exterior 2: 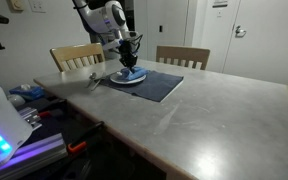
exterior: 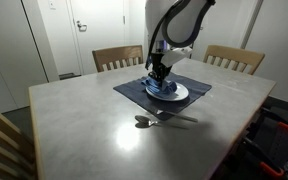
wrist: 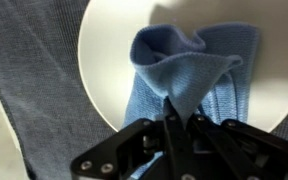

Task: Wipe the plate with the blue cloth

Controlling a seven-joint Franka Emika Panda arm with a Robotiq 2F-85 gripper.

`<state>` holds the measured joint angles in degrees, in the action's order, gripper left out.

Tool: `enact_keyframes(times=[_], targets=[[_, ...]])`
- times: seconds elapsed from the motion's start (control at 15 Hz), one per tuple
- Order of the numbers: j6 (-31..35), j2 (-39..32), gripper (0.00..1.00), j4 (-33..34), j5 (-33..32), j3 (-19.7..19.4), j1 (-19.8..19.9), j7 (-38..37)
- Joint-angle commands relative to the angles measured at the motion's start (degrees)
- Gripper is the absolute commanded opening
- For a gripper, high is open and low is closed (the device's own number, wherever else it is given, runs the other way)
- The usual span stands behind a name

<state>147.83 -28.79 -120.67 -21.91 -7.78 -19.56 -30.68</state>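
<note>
The pincer (wrist: 180,118) was closed tight on a raised fold of the blue cloth (wrist: 194,70), which lay bunched directly beneath and ahead of its tips on the white plate (wrist: 104,60). The cloth looked soft, light and limp, so a gathered ridge near its middle seemed the right hold; it would likely drag and crumple when swept. The plate below, glossy and probably brittle, might slide on the dark placemat (wrist: 24,80)
</note>
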Motion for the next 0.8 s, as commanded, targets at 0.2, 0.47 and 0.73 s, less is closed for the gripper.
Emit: enact_keyframes(times=[0.2,0.47,0.73], targets=[[-9.88,1.53,0.02,-1.13,-1.6,0.32,-0.09,0.6],[-12.0,1.69,0.02,-1.27,0.11,3.44,2.02,6.23],[-6.81,1.33,0.02,-0.95,7.63,8.74,6.27,14.71]])
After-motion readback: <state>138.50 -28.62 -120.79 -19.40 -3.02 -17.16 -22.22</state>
